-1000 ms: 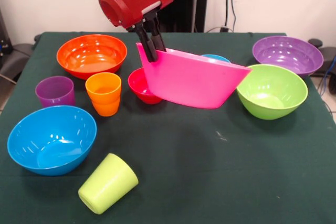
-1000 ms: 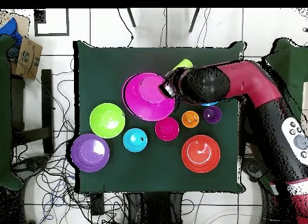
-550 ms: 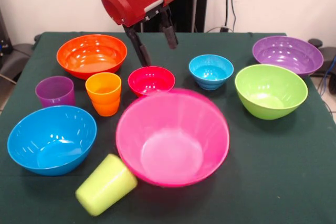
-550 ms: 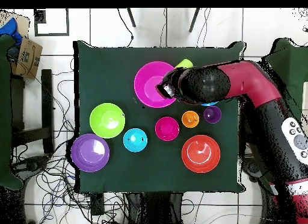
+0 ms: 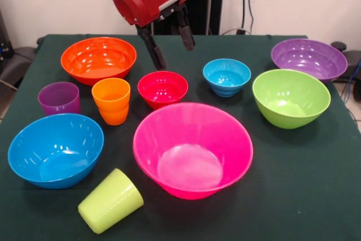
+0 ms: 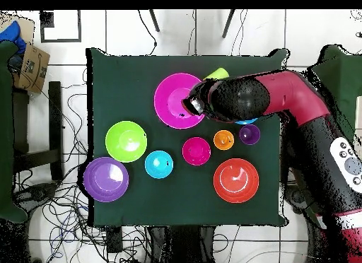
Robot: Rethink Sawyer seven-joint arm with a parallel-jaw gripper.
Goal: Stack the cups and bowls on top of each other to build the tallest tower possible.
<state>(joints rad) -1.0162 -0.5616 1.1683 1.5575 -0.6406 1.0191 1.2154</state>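
Note:
My gripper [image 5: 175,56] hangs open and empty in front of the small red bowl [image 5: 162,88], above the edge of the big pink bowl [image 5: 193,149], which sits upright on the table [image 5: 293,184]. The orange cup [image 5: 111,100] and the purple cup [image 5: 58,98] stand upright to the left. Near the front edge the lime cup [image 5: 110,200] lies on its side. A small light blue bowl [image 5: 227,76] sits right of the red one. No tower is in view; each piece rests singly. From overhead, the arm [image 6: 240,99] overlaps the pink bowl [image 6: 173,97].
Large bowls ring the table: orange [image 5: 98,58] back left, blue [image 5: 55,149] front left, lime green [image 5: 291,97] and purple [image 5: 308,59] at the right. Cables lie on the floor around the table [image 6: 120,76], and a cardboard box [image 6: 32,66] sits off one side.
A second ago the gripper held the pink bowl tilted by its rim. It opened, and the bowl dropped upright onto the near part of the table and slid slightly right. The gripper rose a little.

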